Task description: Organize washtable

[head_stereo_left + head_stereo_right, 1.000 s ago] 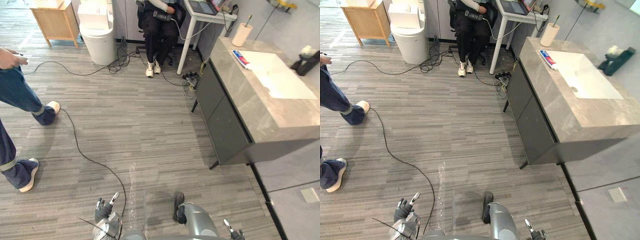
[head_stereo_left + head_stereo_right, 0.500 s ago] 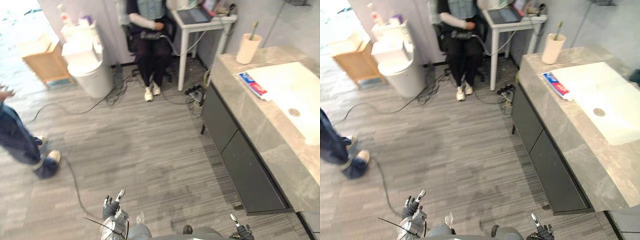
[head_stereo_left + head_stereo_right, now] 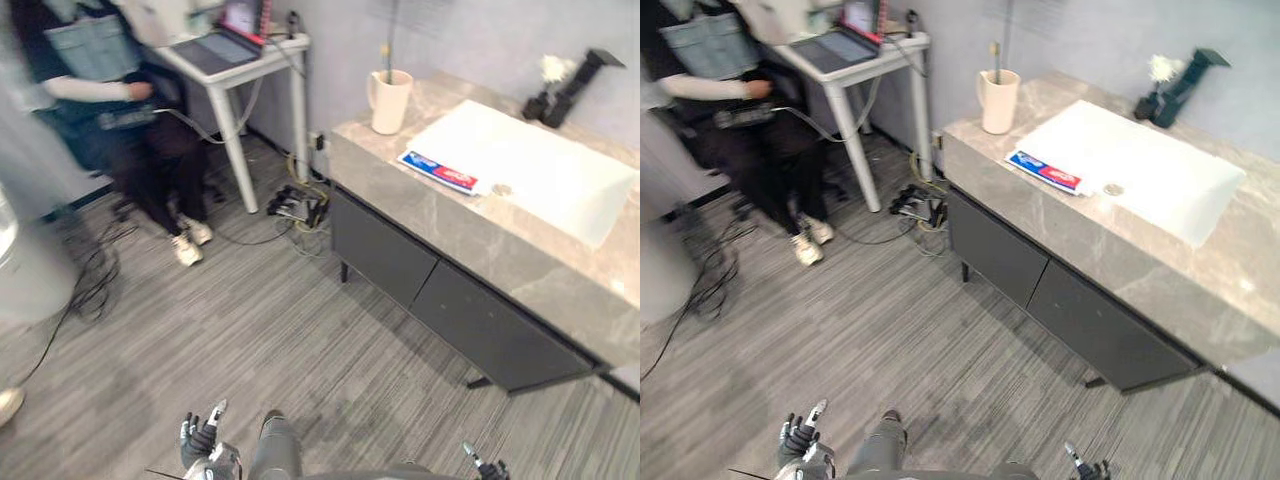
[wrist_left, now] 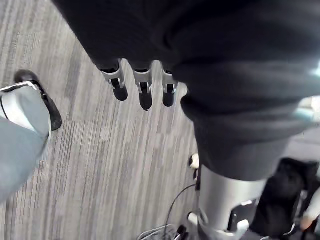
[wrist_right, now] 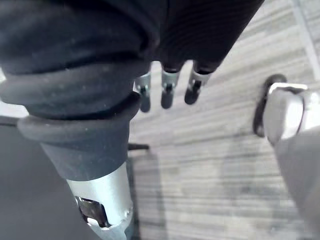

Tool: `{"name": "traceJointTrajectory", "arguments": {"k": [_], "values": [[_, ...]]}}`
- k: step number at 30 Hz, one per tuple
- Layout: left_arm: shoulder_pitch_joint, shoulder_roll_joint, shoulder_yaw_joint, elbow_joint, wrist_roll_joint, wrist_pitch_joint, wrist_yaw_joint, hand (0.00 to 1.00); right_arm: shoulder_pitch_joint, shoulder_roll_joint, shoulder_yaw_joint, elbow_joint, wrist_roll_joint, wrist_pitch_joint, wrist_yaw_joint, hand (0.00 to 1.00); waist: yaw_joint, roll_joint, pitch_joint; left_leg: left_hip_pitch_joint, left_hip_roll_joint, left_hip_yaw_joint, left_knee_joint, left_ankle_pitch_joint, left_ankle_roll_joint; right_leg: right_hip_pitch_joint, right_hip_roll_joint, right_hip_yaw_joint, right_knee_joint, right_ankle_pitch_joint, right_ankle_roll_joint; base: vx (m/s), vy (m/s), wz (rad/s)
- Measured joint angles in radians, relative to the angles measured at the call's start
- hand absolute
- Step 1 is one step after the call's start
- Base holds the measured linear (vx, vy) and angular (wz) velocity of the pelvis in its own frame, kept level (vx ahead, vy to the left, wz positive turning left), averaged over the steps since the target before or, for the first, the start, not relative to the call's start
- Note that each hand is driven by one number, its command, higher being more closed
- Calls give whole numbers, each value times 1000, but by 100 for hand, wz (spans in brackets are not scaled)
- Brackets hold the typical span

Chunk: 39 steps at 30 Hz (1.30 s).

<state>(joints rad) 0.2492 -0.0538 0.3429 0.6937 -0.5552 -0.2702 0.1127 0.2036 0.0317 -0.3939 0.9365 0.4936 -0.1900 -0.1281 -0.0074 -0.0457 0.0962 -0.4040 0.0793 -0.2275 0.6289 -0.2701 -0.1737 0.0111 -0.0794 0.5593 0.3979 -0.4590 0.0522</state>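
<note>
The washtable is a grey stone counter on dark cabinets, standing at the right. A white sink basin is set into it. A cream cup with a toothbrush in it stands at the counter's far left end. A red, white and blue toothpaste tube lies at the basin's edge, with a small round thing beside it. A dark faucet rises behind the basin. My left hand and right hand hang low over the floor, far from the counter. Their fingers are straight and hold nothing.
A person sits at a white table with a laptop, to the left of the washtable. A power strip and cables lie on the floor under that table. A white toilet shows at the left edge.
The camera has turned to the right, so the washtable now sits nearer the middle of the view. Both hands stay low and open.
</note>
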Motion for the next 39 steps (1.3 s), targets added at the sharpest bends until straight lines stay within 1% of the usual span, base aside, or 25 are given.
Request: {"name": "traceJointTrajectory", "arguments": {"k": [2, 3, 5, 6, 7, 8, 9, 10, 11, 13, 15, 16, 17, 18, 19, 20, 22, 24, 26, 30, 32, 33, 34, 35, 39], "values": [[13, 0, 4, -19, 0, -2, -1, 0, -9, 14, 4, 32, -13, 4, 3, 0, -2, -18, -15, 24, -8, 74, 39, -56, 36, -24, -16, 64, 44, 47, -35, 264, 415, -128], [15, 2, -3, -19, 0, -2, -1, 0, -9, 17, 3, 32, -16, 4, 3, 0, -4, -27, -21, 54, -3, 139, 42, -78, 55, -63, -19, 75, 110, 98, -35, 281, 415, -145], [16, 10, -44, -18, 8, 2, -1, 0, -24, 13, 2, 27, -15, 2, 3, 0, -5, -20, -19, 108, 18, 252, 24, -102, 93, -150, -16, 42, 217, 209, -22, 255, 429, -164], [13, 22, -85, -20, 20, 5, -2, 0, -26, 13, 2, 24, -13, 2, 3, 0, -10, -9, -14, 153, 32, 315, 0, -111, 112, -203, -16, 8, 282, 296, 16, 228, 420, -142], [6, 48, -128, -28, 30, 9, -2, 0, -26, 20, 3, 20, -11, 3, 3, 0, -24, 4, -5, 208, 45, 368, -29, -117, 131, -249, -5, -54, 354, 358, 88, 180, 329, -122], [5, 62, -148, -38, 35, 11, -2, 0, -23, 26, 4, 19, -11, 3, 3, 0, -36, 10, -1, 235, 48, 382, -45, -119, 135, -267, -2, -113, 389, 367, 104, 185, 296, -89], [-1, 86, -174, -59, 51, 11, -2, 0, -8, 38, 9, 17, -11, 3, 3, 0, -52, 13, 1, 289, 49, 418, -87, -119, 141, -307, -7, -248, 464, 348, 78, 110, 159, -58], [-6, 92, -182, -65, 58, 10, -3, 0, -5, 36, 10, 14, -10, 4, 3, 0, -56, 14, 2, 317, 48, 439, -111, -119, 147, -327, -8, -314, 497, 326, 54, 177, 210, -81], [-19, 96, -190, -65, 62, 11, -3, 0, 1, 34, 11, -11, -13, 4, 3, 0, -58, 23, 6, 366, 47, 482, -151, -122, 156, -366, -8, -433, 542, 271, 19, 170, 125, -93], [-37, 97, -214, -65, 66, 11, -4, 0, 0, 31, 18, -45, -15, 3, 4, 0, -62, 36, 17, 424, 46, 545, -212, -124, 159, -418, -5, -589, 531, 199, -6, 190, 99, -94], [-54, 92, -263, -66, 69, 18, -7, 0, -12, 22, 23, -60, -18, 3, 4, 0, -62, 56, 37, 500, 45, 618, -300, -123, 156, -435, -6, -819, 351, 179, -21, 247, 51, -82], [-55, 89, -265, -67, 69, 21, -9, 0, -14, 16, 32, -60, -21, 3, 4, 0, -63, 60, 38, 520, 45, 638, -322, -122, 154, -433, -2, -877, 289, 182, -25, 327, 18, -66], [-54, 86, -273, -70, 69, 23, -17, 0, -16, 4, 55, -60, -25, 3, 4, 0, -65, 61, 39, 552, 31, 657, -355, -121, 147, -432, 12, -949, 163, 223, -61, 411, -3, -47], [-53, 87, -275, -73, 69, 26, -22, 0, -6, 0, 58, -61, -32, 2, 5, 0, -70, 43, 39, 582, 6, 652, -383, -120, 130, -419, 27, -950, 81, 325, -182, 518, 14, -44], [-62, 71, -275, -69, 69, 30, -20, 0, -11, -13, 58, -60, -34, 3, 5, 0, -69, 66, 49, 595, 14, 647, -387, -127, 117, -408, 44, -954, 84, 325, -181, 442, 8, -40], [-73, 56, -274, -78, 69, 31, -26, 0, -22, -19, 56, -65, -33, 2, 4, 0, -64, 92, 63, 590, 30, 641, -368, -102, 79, -390, 65, -948, 59, 312, -187, 419, -17, -40], [-83, 39, -269, -83, 68, 30, -27, 0, -24, -20, 52, -78, -34, 2, 5, 0, -64, 103, 70, 535, 46, 609, -198, 1, 64, -328, 81, -920, -7, 297, -180, 427, -77, -30], [-74, 31, -267, -83, 64, 27, -27, 0, -24, -21, 55, -79, -35, 2, 2, 0, -56, 96, 76, 452, 86, 547, 51, 22, 54, -221, 98, -897, -99, 299, -177, 400, -35, -23], [-68, 21, -263, -82, 57, 26, -27, 0, -35, -28, 55, -79, -35, 0, 1, 0, -46, 79, 84, 371, 119, 531, 190, 7, 78, -109, 100, -874, -174, 302, -173, 412, 4, -25], [-48, 17, -231, -78, 57, 26, -24, 0, -90, -45, 54, -88, -35, -2, 2, 0, -5, 73, 86, 274, 146, 497, 33, -2, 93, -34, 84, -780, -210, 304, -168, 334, 89, -68], [-42, 18, -218, -75, 57, 26, -21, 0, -87, -44, 52, -102, -34, -10, 3, 0, -8, 64, 88, 264, 126, 455, -144, 11, 79, -2, 54, -770, -211, 295, -129, 274, 174, -41], [-43, 15, -218, -75, 57, 26, -19, 0, -75, -54, 52, -102, -34, -20, 3, 0, -8, 68, 85, 261, 117, 434, -278, 85, 71, 12, 42, -762, -210, 272, -88, 171, 150, -20], [-43, 9, -219, -74, 57, 27, -16, 0, -69, -62, 51, -103, -34, -22, 3, 0, -8, 86, 81, 258, 120, 420, -332, 160, 77, 18, 45, -757, -211, 259, -66, 208, 225, -27], [-30, -2, -212, -45, 54, 29, 1, 0, -60, -74, 50, -92, -33, -21, 1, 0, -9, 106, 72, 271, 115, 421, -358, 170, 63, 28, 39, -741, -211, 248, -38, 228, 225, -15], [12, 45, -216, -44, 55, 29, 1, 0, -14, -17, 49, -72, -36, -19, 2, 0, -7, 41, 47, 350, 36, 480, -519, 212, 93, 35, -29, -707, -265, 280, 14, 182, 209, -16]]}}
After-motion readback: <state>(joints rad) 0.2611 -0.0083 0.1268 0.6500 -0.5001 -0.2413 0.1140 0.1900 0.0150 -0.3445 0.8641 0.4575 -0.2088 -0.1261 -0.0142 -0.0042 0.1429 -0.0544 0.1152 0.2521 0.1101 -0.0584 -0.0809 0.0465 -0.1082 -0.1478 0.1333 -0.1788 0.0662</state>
